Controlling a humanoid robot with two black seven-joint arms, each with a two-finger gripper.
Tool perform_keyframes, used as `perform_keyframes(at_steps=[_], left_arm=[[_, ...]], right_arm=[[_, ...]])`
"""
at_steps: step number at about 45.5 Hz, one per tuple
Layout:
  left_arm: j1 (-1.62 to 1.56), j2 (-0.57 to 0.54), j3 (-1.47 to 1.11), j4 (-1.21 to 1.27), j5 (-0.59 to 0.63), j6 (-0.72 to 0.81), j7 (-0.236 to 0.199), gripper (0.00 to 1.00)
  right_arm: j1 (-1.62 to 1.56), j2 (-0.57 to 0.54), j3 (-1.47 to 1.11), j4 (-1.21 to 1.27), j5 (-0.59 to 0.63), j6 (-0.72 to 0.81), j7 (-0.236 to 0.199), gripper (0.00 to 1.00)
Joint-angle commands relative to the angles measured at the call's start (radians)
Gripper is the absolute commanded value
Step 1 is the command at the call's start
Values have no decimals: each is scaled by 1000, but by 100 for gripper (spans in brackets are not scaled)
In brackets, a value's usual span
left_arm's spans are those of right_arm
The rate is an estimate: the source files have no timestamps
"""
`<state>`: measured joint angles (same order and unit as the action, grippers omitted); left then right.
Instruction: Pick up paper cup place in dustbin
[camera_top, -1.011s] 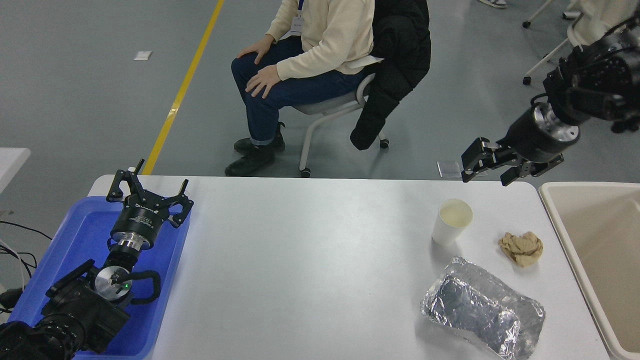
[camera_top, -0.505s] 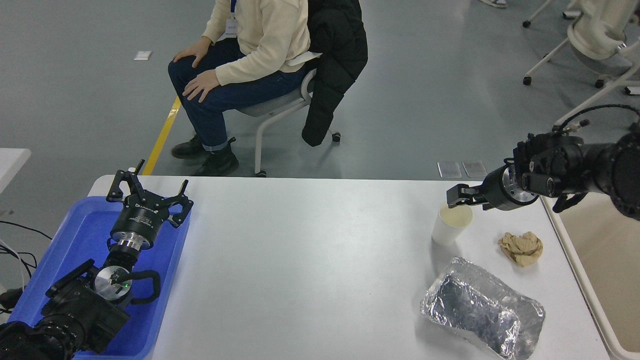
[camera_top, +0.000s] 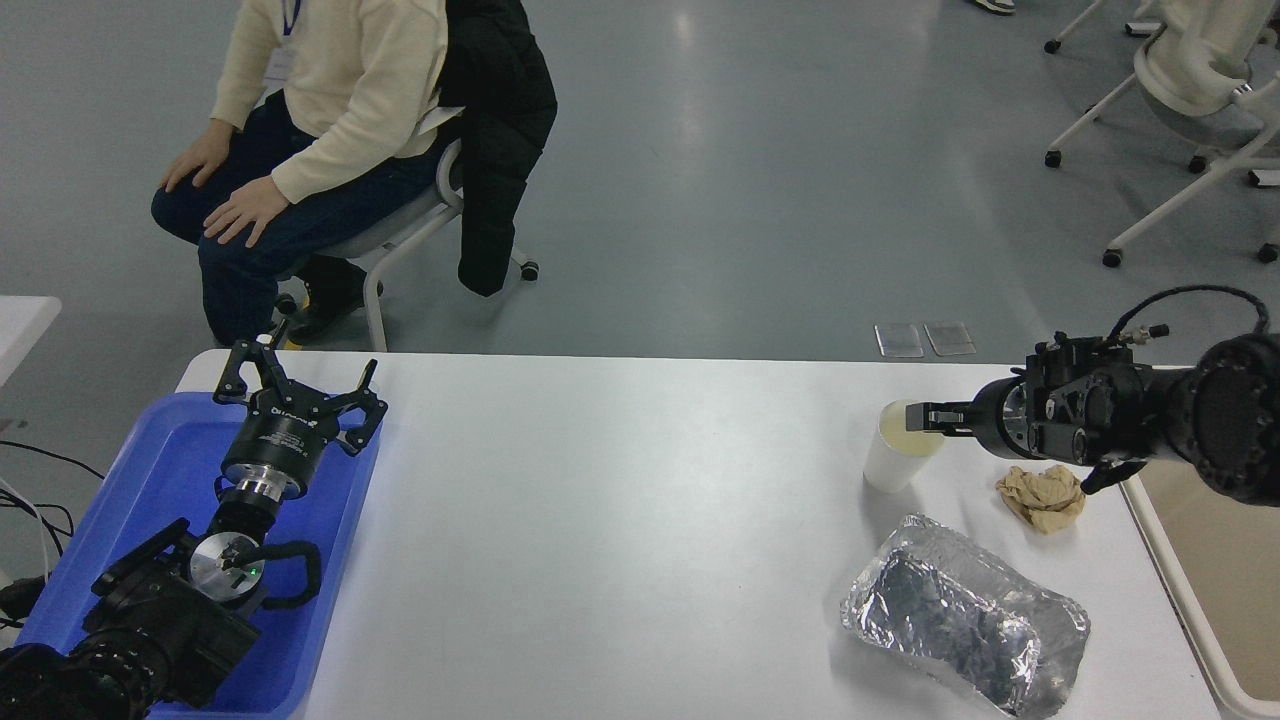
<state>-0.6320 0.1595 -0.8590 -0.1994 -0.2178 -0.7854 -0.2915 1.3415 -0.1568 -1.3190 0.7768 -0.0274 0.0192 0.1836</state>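
Note:
The white paper cup (camera_top: 893, 458) stands upright on the white table (camera_top: 600, 520), at the far right. My right gripper (camera_top: 922, 416) comes in pointing steeply down from the right and sits at the cup's rim, over its cream inside; I cannot tell whether it is open or shut. The beige dustbin (camera_top: 1172, 590) shows only as a rim and a tan inside at the right edge, partly behind my right arm. My left gripper (camera_top: 300, 378) is open and empty, parked over the blue tray (camera_top: 170, 470) at the lower left.
A crumpled brown paper ball (camera_top: 1043, 496) lies just right of the cup, under my right wrist. A crumpled foil container (camera_top: 965, 615) lies in front of it. A person (camera_top: 300, 130) sits on a chair beyond the far left edge.
My right gripper has come down and to the left, from above the table's far edge to the cup's rim. The seated person has rolled to the left. The left arm has not moved.

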Motion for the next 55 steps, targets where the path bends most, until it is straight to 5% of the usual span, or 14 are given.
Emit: perform_keyframes(at_steps=[1, 11, 39, 55], left_arm=[[0, 0, 0, 0, 0, 0, 0, 100], [0, 0, 0, 0, 0, 0, 0, 100], [0, 0, 0, 0, 0, 0, 0, 100], [0, 0, 2, 0, 1, 0, 0, 100]], right_arm=[[-33, -1, 63, -5, 3, -21, -24, 63], [-33, -3, 73, 16, 3, -2, -24, 0], [8, -46, 167, 42, 7, 80, -24, 0], [384, -133, 26, 283, -25, 358, -16, 0]])
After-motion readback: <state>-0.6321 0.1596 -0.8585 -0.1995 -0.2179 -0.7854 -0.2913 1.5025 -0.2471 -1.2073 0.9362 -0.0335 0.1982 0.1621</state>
